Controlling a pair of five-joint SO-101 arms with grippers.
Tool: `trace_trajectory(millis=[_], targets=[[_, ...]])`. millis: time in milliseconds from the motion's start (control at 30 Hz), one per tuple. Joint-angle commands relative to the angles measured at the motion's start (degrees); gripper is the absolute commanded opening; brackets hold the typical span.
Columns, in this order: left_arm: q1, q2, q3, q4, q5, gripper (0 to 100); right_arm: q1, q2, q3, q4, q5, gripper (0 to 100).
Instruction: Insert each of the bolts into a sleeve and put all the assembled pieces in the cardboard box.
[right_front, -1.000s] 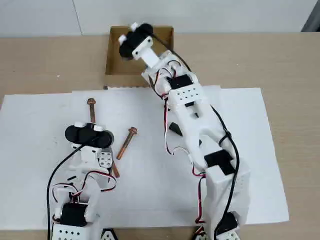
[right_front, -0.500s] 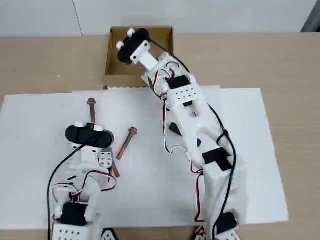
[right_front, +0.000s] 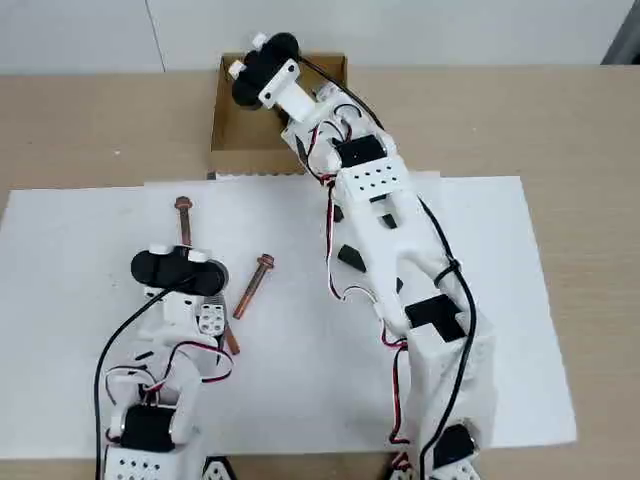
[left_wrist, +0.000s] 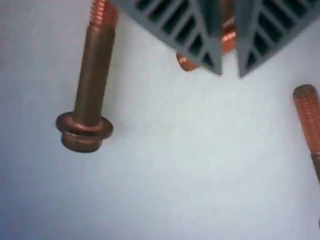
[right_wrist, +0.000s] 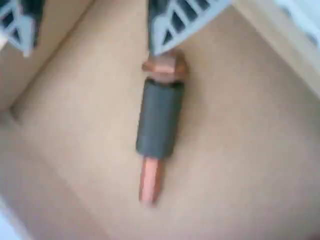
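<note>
An assembled piece, a copper bolt in a black sleeve (right_wrist: 159, 120), lies on the floor of the cardboard box (right_front: 225, 125). My right gripper (right_wrist: 92, 47) hangs open over it, one fingertip (right_wrist: 172, 27) just by the bolt's head. In the high view that gripper (right_front: 262, 68) is over the box at the table's far side. My left gripper (left_wrist: 227, 70) is shut low over the white paper, with a bolt (left_wrist: 186, 62) lying beneath its tips. Beside it lie a flanged bolt (left_wrist: 92, 85) and a third bolt (left_wrist: 307, 120).
White paper (right_front: 520, 300) covers the near table. Three loose bolts (right_front: 183, 220) (right_front: 252, 286) (right_front: 230, 342) lie around the left arm (right_front: 178, 272). A dark piece (right_front: 350, 257) sits partly hidden under the right arm. Bare wood surrounds the box.
The right arm has pushed its gripper a little farther over the box, toward its far left corner. The left arm and the loose bolts have not moved.
</note>
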Motion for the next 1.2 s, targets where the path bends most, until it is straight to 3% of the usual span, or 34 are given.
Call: trace_trajectory(millis=[0,567,867,1167], targets=[[0.0,-0.6,-0.2,0.3,-0.4,1,1.3,-3.2,-4.7,4.4,-3.9,14.3],[-0.1,-0.6,-0.2,0.3,-0.4,1,1.3,-17.6,-4.9,34.3,-19.3,14.3],[-0.1,-0.6,-0.2,0.3,-0.4,1,4.4,-17.6,-4.9,45.0,-19.9,14.3],[-0.1,-0.6,-0.2,0.3,-0.4,1,9.7,-12.9,-4.7,47.1,-19.5,14.5]])
